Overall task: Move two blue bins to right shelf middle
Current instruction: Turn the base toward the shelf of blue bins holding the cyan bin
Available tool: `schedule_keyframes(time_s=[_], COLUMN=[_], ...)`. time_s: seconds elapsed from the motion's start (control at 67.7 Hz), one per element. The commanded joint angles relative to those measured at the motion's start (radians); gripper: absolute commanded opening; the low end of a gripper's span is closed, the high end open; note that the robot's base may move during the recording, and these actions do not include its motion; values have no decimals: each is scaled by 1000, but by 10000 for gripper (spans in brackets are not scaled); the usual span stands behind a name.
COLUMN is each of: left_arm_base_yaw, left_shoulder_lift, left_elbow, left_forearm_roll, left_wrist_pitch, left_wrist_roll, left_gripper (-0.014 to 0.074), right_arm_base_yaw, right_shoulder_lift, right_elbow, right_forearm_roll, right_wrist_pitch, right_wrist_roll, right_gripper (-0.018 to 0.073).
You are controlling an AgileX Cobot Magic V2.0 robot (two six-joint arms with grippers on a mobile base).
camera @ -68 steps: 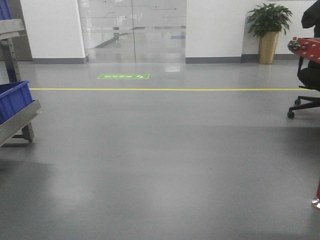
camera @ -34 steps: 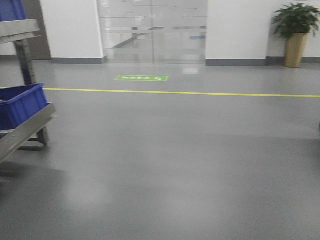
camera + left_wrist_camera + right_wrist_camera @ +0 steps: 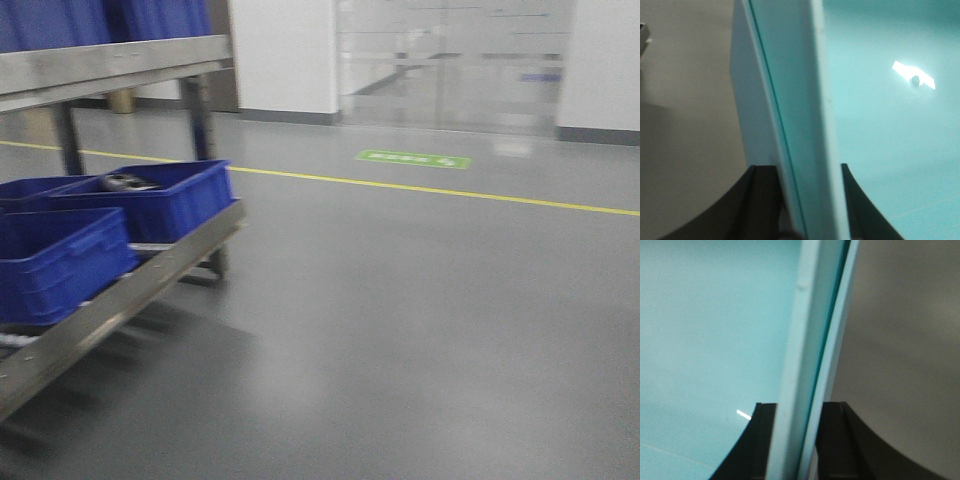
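Note:
In the left wrist view my left gripper (image 3: 802, 172) is shut on the upright wall (image 3: 790, 100) of a bin that looks pale turquoise here, its bare floor (image 3: 890, 125) to the right. My right gripper (image 3: 799, 410) is shut on the opposite wall (image 3: 810, 340) of a bin of the same colour, one finger inside and one outside. The front view shows neither gripper nor the held bin. It shows a steel shelf (image 3: 150, 275) at the left carrying three blue bins (image 3: 150, 200) (image 3: 60, 260) on its lower tier. Whether it is the right shelf I cannot tell.
More blue bins (image 3: 100, 20) stand on the shelf's upper tier (image 3: 110, 62). Grey floor stretches to the right, crossed by a yellow line (image 3: 450, 192) with a green floor sign (image 3: 412, 158) beyond it. Glass doors (image 3: 450, 60) are in the far wall.
The front view has swung left: the plant and chair have left the frame, and the shelf with its blue bins now fills the left side and looks closer.

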Motion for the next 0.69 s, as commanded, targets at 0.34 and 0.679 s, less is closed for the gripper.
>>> schedule_keyframes(time_s=[0.34, 0.679], left_arm_base_yaw=[-4, -4], left_shoulder_lift=[-32, -32], left_elbow=[-19, -19], left_forearm_roll=[-43, -43], left_wrist_pitch=[-74, -74], left_wrist_roll=[1, 1], left_gripper=[-111, -111], right_arm_base_yaw=[-8, -8], right_shoulder_lift=[-6, -6], right_elbow=[-11, -11], right_forearm_roll=[-46, -46], right_wrist_pitch=[-72, -72], right_wrist_roll=[-8, -8], right_gripper=[-154, -154])
